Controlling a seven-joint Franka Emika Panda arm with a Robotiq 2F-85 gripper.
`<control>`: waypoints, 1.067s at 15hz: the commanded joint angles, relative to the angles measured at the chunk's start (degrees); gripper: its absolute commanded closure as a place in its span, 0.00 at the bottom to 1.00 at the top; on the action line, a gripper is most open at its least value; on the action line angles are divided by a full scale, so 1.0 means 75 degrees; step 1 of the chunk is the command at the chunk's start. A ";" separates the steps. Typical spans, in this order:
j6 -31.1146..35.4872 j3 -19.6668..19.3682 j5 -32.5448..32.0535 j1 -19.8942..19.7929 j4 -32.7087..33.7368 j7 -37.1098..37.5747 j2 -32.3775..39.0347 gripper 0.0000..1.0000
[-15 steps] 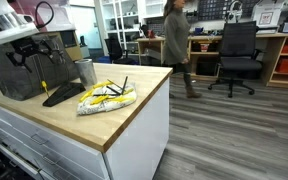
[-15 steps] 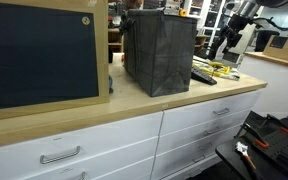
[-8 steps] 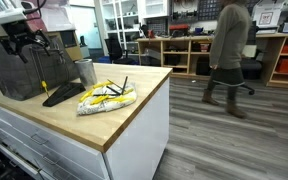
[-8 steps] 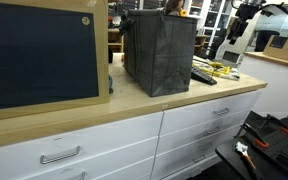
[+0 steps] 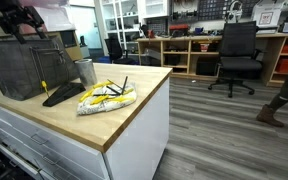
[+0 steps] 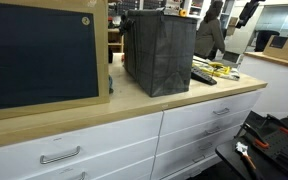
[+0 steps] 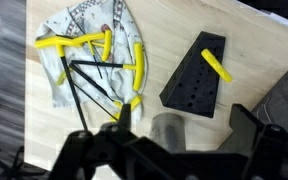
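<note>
Black and spread wide, my jaws hang high above the wooden bench [image 5: 94, 128], gripping nothing. Directly below them in the wrist view stands a metal cup [image 7: 169, 130]. Just beside it lies a black block [image 7: 192, 85] carrying one yellow key [image 7: 216, 68]. Beyond that, a patterned cloth [image 7: 94, 20] bears yellow-handled keys [image 7: 69, 42]. Farther off, in an exterior view, are a dark grey box [image 5: 19, 65] and an office chair [image 5: 234, 50].

Robotiq gripper [image 7: 184, 125], matte black throughout: two broad, angular fingers [image 7: 249, 125] rise from a dark frame of struts along the wrist view's lower edge. Blur hides screws and markings.
</note>
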 commanded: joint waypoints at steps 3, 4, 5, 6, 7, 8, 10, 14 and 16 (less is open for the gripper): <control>-0.1122 0.0132 -0.0163 -0.0185 0.0838 0.1134 -0.0326 0.00; -0.1282 0.0115 -0.0134 -0.0178 0.0969 0.1177 -0.0367 0.00; -0.1403 0.0110 -0.0116 -0.0170 0.1086 0.1226 -0.0395 0.00; -0.1500 0.0102 -0.0101 -0.0163 0.1185 0.1248 -0.0419 0.00; -0.1593 0.0096 -0.0094 -0.0150 0.1272 0.1255 -0.0433 0.00; -0.1658 0.0084 -0.0090 -0.0138 0.1344 0.1216 -0.0441 0.00; -0.1704 0.0069 -0.0082 -0.0116 0.1398 0.1162 -0.0421 0.00; -0.1722 0.0012 -0.0075 -0.0094 0.1355 0.1012 -0.0401 0.00; -0.1730 -0.0046 -0.0053 -0.0093 0.1320 0.0918 -0.0407 0.00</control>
